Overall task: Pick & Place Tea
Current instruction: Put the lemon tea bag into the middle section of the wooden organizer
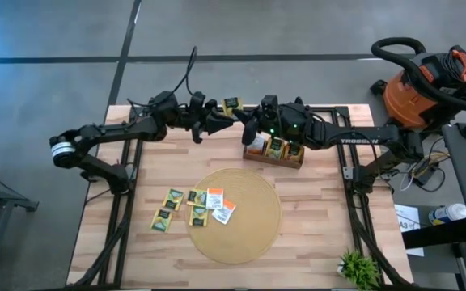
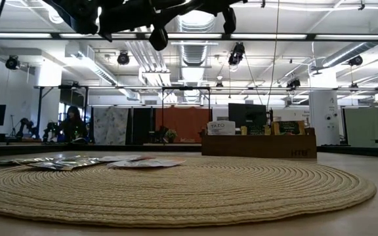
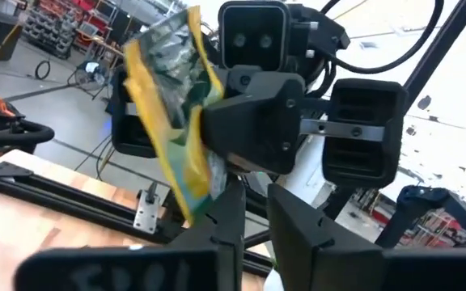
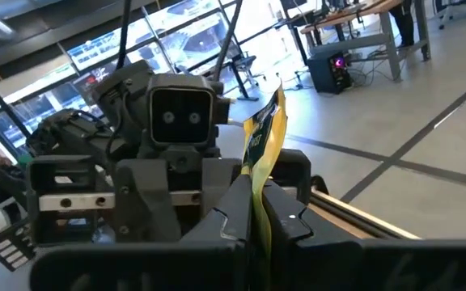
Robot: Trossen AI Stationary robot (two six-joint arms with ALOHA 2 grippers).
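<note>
We read "TAZO" on a sachet (image 2: 220, 127) in the wooden box (image 2: 259, 145); the right gripper (image 1: 245, 117) pinches one yellow sachet (image 1: 232, 103).

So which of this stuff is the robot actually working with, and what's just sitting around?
In the job: yellow-and-green paper tea sachet pinched in the right gripper; loose sachets on the round woven mat; brown wooden compartment box.

Lying about: orange shop vacuum; small green plant.
</note>
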